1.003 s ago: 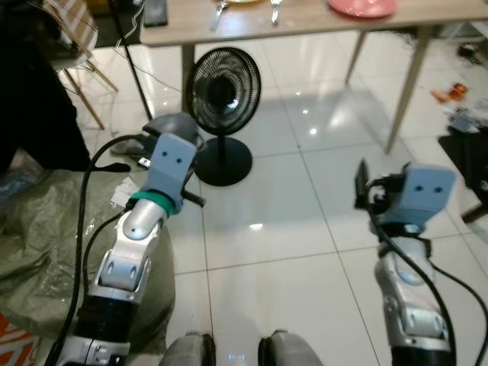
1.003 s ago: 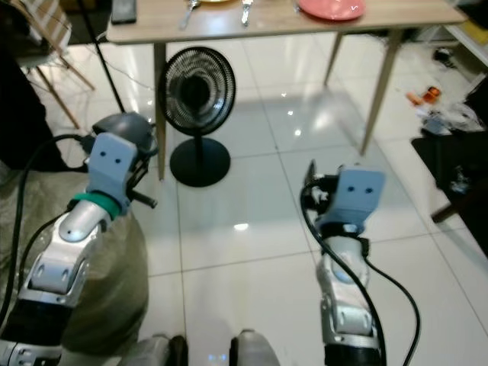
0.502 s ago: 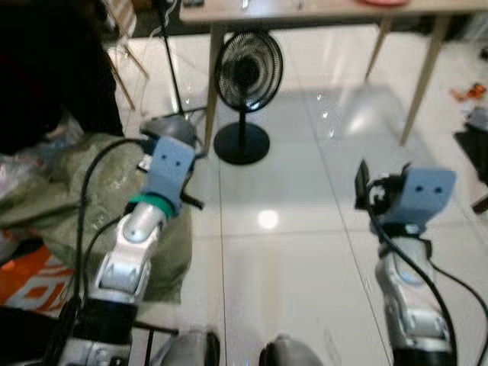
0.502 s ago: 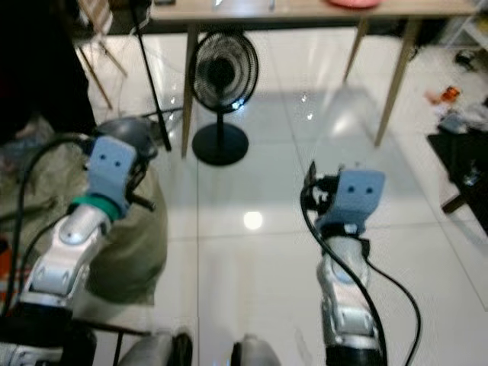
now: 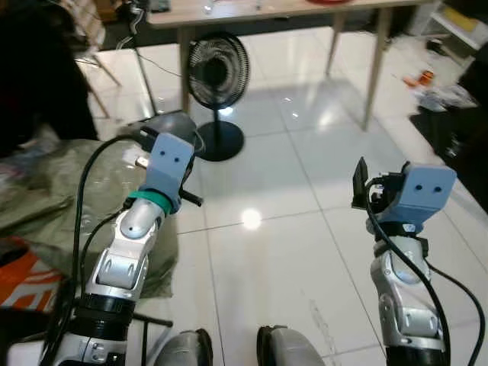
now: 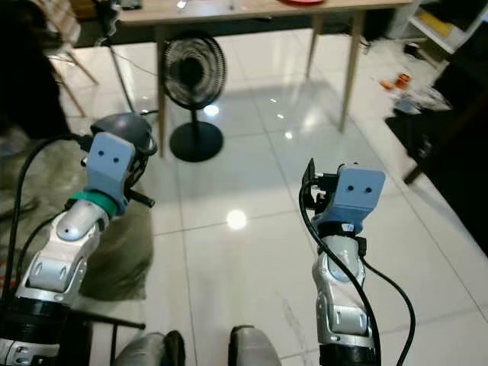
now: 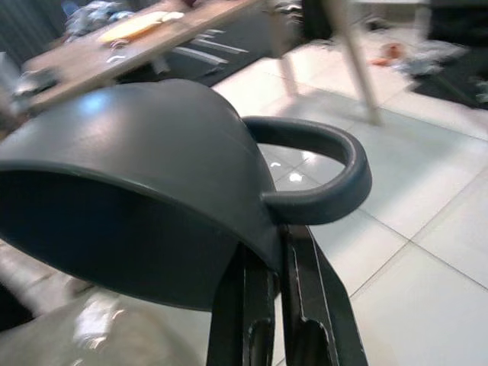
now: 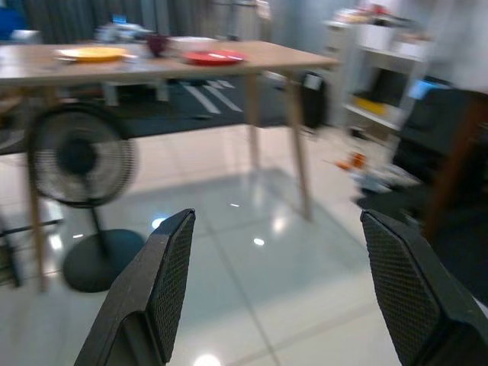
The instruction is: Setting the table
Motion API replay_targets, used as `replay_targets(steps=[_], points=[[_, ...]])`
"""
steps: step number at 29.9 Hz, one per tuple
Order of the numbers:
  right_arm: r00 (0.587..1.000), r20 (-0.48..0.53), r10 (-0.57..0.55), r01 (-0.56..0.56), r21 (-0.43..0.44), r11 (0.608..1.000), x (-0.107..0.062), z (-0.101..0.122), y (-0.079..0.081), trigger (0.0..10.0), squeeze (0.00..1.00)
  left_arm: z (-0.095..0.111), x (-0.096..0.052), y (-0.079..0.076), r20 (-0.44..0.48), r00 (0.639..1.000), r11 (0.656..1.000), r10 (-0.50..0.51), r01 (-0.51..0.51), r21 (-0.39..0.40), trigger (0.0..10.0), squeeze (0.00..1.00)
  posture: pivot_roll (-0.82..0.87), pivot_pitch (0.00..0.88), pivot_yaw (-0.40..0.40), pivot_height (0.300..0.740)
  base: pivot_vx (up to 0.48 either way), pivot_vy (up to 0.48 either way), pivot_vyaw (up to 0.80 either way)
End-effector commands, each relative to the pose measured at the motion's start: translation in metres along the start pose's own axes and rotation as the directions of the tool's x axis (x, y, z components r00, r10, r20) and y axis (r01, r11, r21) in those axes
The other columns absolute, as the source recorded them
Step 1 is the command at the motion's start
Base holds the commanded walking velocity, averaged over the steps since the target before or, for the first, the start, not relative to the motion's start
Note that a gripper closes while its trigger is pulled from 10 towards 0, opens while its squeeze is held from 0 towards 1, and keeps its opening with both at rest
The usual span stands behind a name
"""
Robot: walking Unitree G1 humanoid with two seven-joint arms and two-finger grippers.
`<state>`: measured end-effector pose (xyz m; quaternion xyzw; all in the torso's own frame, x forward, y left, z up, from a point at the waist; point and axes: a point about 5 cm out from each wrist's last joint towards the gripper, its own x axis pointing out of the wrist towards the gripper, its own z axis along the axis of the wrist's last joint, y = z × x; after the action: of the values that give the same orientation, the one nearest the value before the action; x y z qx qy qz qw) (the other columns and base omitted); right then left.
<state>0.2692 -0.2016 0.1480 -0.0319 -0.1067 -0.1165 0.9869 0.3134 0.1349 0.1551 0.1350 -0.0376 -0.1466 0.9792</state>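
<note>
Fingers (image 7: 305, 305) of left gripper (image 7: 267, 320) clamped on dark grey cup (image 7: 137, 198) rim, held above white floor (image 5: 290, 183). Right gripper (image 8: 274, 305) fingers wide apart, empty. Tabletop (image 8: 152, 65) w/ plates ahead, fan (image 5: 216, 84) beneath.

Both arms reach forward over white tiles (image 6: 244, 252) toward a black fan (image 6: 195, 84).

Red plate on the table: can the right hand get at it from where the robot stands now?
Probably not yet. The right hand is open and free, but the red plate sits on the table well across bare floor, beyond the fan; the robot likely must walk closer first.
</note>
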Motion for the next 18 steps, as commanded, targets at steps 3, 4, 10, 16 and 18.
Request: replay_targets(steps=[3, 4, 10, 16, 18], points=[[1.000, -0.013, -0.012, 0.012, -0.002, 1.000, -0.0017, -0.0018, -0.0018, 10.0, 0.00, -0.0003, 0.0007, -0.0021, 0.001, 1.000, 1.000, -0.014, 0.014, -0.006, 10.0, 0.00, -0.06, 0.026, 0.072, 0.740, 0.000, 0.000, -0.80], [1.000, -0.014, -0.012, 0.012, -0.001, 1.000, -0.0019, -0.0018, -0.0016, 10.0, 0.00, -0.0003, 0.0008, -0.0020, 0.001, 1.000, 1.000, -0.016, 0.016, -0.006, 10.0, 0.00, -0.05, 0.028, 0.073, 0.740, 0.000, 0.000, -0.80], [1.000, -0.017, -0.014, 0.014, 0.000, 1.000, -0.0028, -0.0023, -0.0018, 10.0, 0.00, -0.0002, 0.0006, -0.0023, -0.002, 1.000, 1.000, -0.019, 0.019, -0.007, 10.0, 0.00, -0.05, 0.032, 0.074, 0.740, 0.000, 0.000, -0.80], [1.000, -0.022, -0.017, 0.017, 0.000, 1.000, -0.0038, -0.0027, -0.0022, 10.0, 0.00, -0.0005, -0.0003, -0.0034, -0.005, 1.000, 1.000, -0.020, 0.020, -0.019, 10.0, 0.00, -0.05, 0.040, 0.072, 0.740, 0.000, 0.000, -0.80], [1.000, -0.023, -0.018, 0.018, 0.000, 1.000, -0.0037, -0.0029, -0.0024, 10.0, 0.00, -0.0001, -0.0002, -0.0037, -0.004, 1.000, 1.000, -0.020, 0.020, -0.020, 10.0, 0.00, -0.05, 0.041, 0.071, 0.740, 0.000, 0.000, -0.80]])
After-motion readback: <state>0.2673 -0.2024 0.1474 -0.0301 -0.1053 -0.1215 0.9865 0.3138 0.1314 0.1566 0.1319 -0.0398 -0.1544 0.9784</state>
